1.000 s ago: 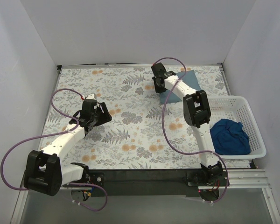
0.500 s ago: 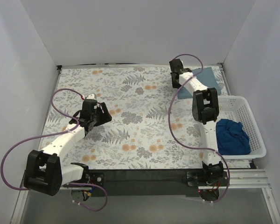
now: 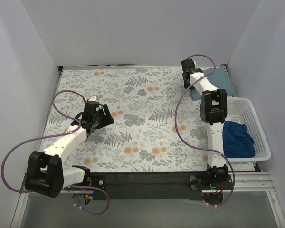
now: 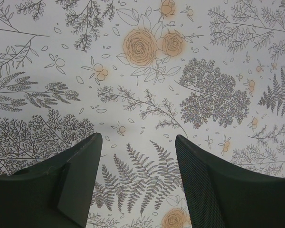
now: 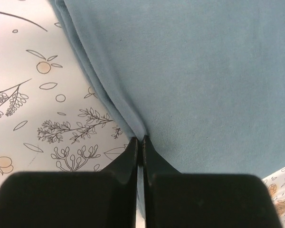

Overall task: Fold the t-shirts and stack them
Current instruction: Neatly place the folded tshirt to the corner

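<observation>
Right claw point(image 5: 140, 140) reads closed, its tips pinched together on the folded edge of the slate-blue t-shirt point(image 5: 194, 71), whose cloth spreads flat ahead of the tips and off to their right on the floral table cover point(image 5: 33, 95). I note the royal-blue t-shirt point(image 3: 235, 137) lying crumpled in the white basket point(image 3: 259, 124), well behind that claw, back toward its arm's base. Left claw point(image 4: 137, 142) hangs with fingers spread over the floral cover, well apart from both shirts.
</observation>
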